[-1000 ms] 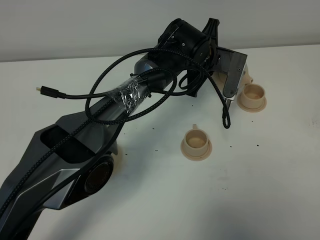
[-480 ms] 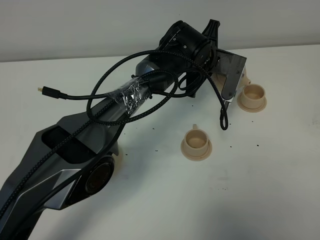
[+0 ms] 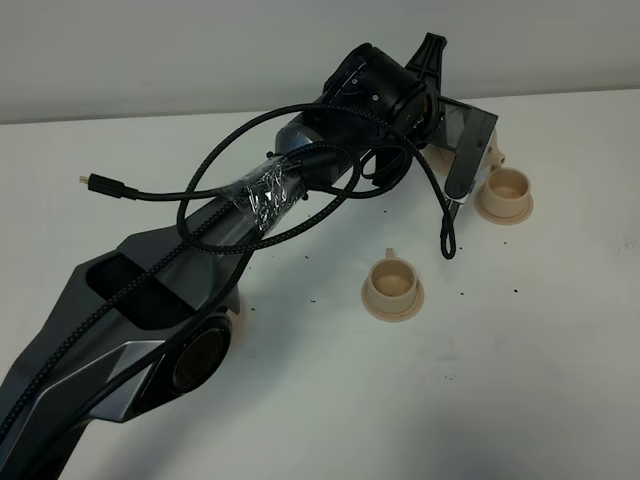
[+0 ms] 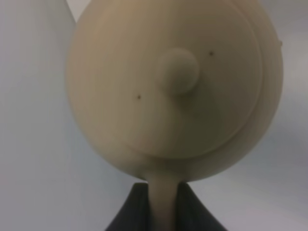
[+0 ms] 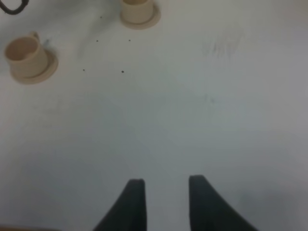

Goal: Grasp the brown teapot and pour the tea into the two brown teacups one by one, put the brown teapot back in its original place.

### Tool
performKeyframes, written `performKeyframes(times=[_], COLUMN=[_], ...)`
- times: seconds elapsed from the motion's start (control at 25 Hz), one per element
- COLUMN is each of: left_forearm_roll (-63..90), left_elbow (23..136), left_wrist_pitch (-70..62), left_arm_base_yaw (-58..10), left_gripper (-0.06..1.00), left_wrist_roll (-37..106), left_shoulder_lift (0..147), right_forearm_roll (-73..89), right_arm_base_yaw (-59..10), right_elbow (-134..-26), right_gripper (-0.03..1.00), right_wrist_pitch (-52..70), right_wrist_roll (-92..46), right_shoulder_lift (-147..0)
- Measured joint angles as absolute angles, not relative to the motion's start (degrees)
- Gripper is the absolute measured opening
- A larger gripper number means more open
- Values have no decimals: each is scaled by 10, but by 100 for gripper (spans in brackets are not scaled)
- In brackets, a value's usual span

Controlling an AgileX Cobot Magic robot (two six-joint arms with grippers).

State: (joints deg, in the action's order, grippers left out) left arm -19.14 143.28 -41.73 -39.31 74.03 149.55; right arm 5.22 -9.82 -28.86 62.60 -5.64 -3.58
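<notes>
Two views carry the main matter: the high exterior camera and my left wrist camera.

Exterior view: my left arm (image 3: pixel 200 260) runs from the lower left corner to the upper centre of the frame. It is wrapped by a black cable (image 3: pixel 300 215) whose loop hangs to the right of centre. The wrist housing hides most of the brown teapot (image 3: pixel 493 150). Only a tan sliver with the spout shows at upper right, just beside the upper left rim of the far teacup (image 3: pixel 505 190). The near teacup (image 3: pixel 392 283) stands right of centre, well apart from the far one. Each cup sits on its own saucer (image 3: pixel 385 312) on the white table (image 3: pixel 520 380), which bears scattered dark specks.

Left wrist view: my left gripper (image 4: pixel 162 192) is pinched nearly closed on the teapot's loop handle (image 4: pixel 162 207), with one dark finger (image 4: pixel 132 214) on each side and touching it. The pot's round lid and its knob (image 4: pixel 178 71) face the lens and fill the picture. Whether the pot rests on anything or hangs free I cannot tell.

Right wrist view: my right gripper (image 5: pixel 166 185) has its jaws only a little apart with nothing between them. It is above bare table, and both cups are well away from it.
</notes>
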Motion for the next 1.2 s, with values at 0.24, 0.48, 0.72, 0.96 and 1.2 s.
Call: performKeyframes(times=[0.24,0.48,0.72,0.96,1.2], left_forearm_roll=[-194,-202,-215,-216,-216], left_elbow=[1433,1433,1433,1433,1433], left_wrist_pitch=[-416,-418,-418,-404,-401], left_arm_base_yaw=[-396,-396,-396,-396,-396], left_gripper=[12,12,12,12,12], left_wrist_roll=[751,757,760,763,762], left_shoulder_lift=[1496,1496,1496,1496,1496], right_forearm_roll=[52,52,52,52,52], right_arm_base_yaw=[-98,-98,-98,-98,-98], right_elbow=[-289,-289,-289,-289,-289], right_gripper=[24,24,24,24,24], right_wrist_pitch=[626,626,626,626,626], right_wrist_roll=[-56,-56,-56,-56,-56], right_shoulder_lift=[-36,-36,-36,-36,-36])
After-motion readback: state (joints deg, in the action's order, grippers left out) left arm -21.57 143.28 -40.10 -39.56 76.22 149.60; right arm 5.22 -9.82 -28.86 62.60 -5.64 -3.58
